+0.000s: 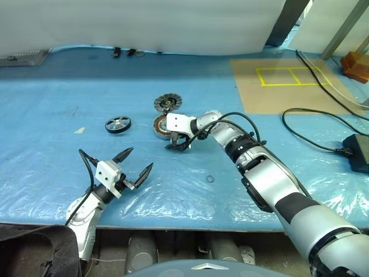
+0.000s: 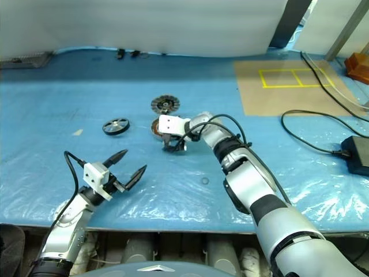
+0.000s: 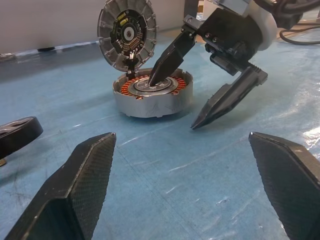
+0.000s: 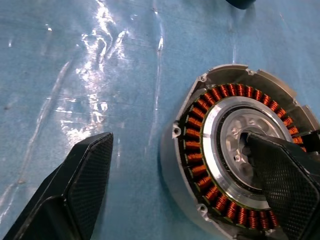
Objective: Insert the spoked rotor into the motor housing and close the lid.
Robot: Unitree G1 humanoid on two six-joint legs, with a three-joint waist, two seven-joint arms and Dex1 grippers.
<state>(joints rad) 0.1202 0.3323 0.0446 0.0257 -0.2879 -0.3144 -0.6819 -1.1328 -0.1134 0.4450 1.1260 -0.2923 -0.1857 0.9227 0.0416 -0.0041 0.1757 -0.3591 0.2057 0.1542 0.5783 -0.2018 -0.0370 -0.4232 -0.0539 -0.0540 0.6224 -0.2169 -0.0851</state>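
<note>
My right gripper stood wide open and empty over the motor housing, one finger reaching down into the silver centre hub and the other hanging outside the metal wall, its tip just above the blue-covered worktop. I judged that straddle as a way to steady or nudge the housing rather than to lift anything, since the copper windings lay bare and nothing sat in the well yet. The lid stood tilted up on edge at the far side of the housing, its ribbed face and dark centre turned toward me, apparently hinged or leaning there so the opening stayed free for the insert. The spoked rotor lay flat on the worktop, well apart from the housing on my left side, untouched. My left gripper was also open and empty, hovering low over the worktop nearer to me, pointing roughly toward the housing, with the rotor beyond it; it looked to me the better placed of the two to fetch the rotor. My right arm stretched forward and across to the left, wrist bent so the gripper slanted downward; my left forearm stayed close in, held about level.
</note>
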